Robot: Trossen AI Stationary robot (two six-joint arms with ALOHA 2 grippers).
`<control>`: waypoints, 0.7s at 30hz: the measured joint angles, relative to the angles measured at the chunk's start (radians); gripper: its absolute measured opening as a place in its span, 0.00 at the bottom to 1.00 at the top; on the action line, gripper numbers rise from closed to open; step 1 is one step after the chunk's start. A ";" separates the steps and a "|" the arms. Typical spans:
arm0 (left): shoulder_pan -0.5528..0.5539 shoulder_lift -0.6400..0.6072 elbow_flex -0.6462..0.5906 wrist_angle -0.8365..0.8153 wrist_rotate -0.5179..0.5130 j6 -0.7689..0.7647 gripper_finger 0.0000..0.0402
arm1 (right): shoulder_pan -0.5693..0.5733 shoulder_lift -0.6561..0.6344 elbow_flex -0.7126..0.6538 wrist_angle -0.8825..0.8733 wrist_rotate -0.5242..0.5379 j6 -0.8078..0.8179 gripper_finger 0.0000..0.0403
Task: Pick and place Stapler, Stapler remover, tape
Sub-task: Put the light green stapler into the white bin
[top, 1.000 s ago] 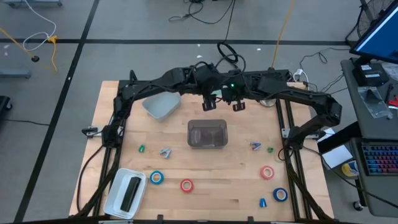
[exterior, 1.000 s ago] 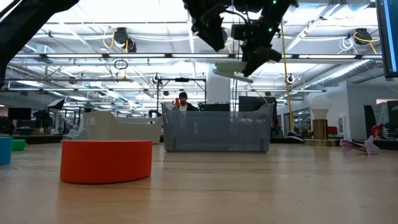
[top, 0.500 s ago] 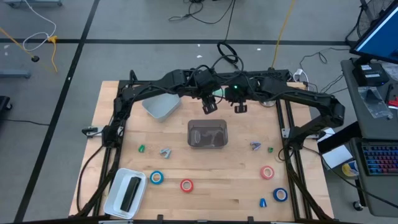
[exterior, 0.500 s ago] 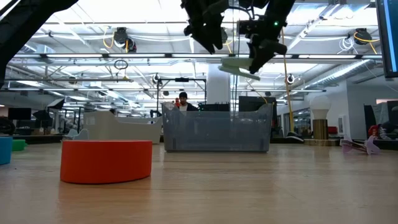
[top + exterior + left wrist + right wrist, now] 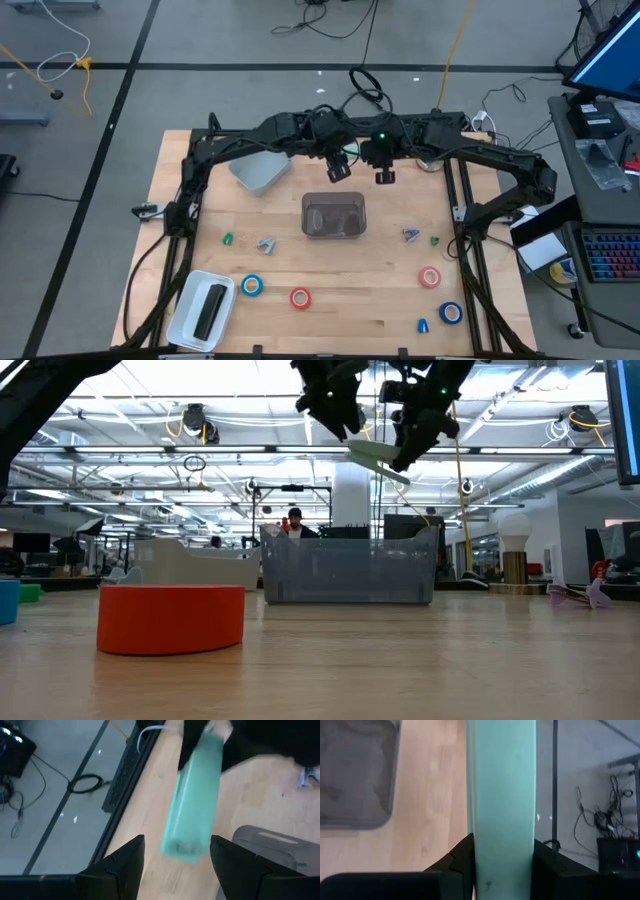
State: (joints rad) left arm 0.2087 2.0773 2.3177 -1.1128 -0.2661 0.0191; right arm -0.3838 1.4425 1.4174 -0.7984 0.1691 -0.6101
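A pale green stapler (image 5: 378, 457) hangs high over the far middle of the table, with my right gripper (image 5: 502, 840) shut on it. My left gripper (image 5: 176, 840) faces it, open; its fingers stand on either side of the stapler's free end (image 5: 181, 847) with a gap showing on each side. Both grippers (image 5: 338, 170) (image 5: 383, 172) hover just beyond the grey bin (image 5: 334, 215). Two blue tape rolls (image 5: 252, 286) (image 5: 451, 313) and two red ones (image 5: 300, 297) (image 5: 430, 277) lie flat near the front. Stapler removers (image 5: 265, 243) (image 5: 411, 234) lie left and right of the bin. My right gripper pinches the stapler's two long sides (image 5: 502, 870) between its two fingers, at one end of it. The fingers slant down and lie along the stapler, which reaches out past them. The stapler is lifted clear of the table and tilted.
A pale bin (image 5: 260, 168) lies at the far left of the table. A white tray (image 5: 190, 322) holding a black stapler (image 5: 208, 308) sits at the near left corner. Small green and blue bits (image 5: 228, 239) (image 5: 434, 240) (image 5: 422, 325) are scattered about. A person shows far behind the table (image 5: 293, 520).
Both grippers have rolled at the wrist above the grey bin. The stapler in my right gripper stands a little higher than before and slants the same way.
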 joint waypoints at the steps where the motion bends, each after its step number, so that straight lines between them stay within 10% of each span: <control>1: -0.007 0.000 0.000 0.011 0.000 0.008 0.56 | 0.002 0.000 0.000 0.010 -0.010 0.003 0.28; 21: -0.009 -0.004 -0.036 0.002 0.006 0.005 0.56 | 0.104 0.000 0.000 0.128 0.035 0.008 0.28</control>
State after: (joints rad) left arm 0.1996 2.0735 2.2818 -1.1107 -0.2601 0.0239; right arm -0.2801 1.4425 1.4170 -0.6707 0.2040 -0.6025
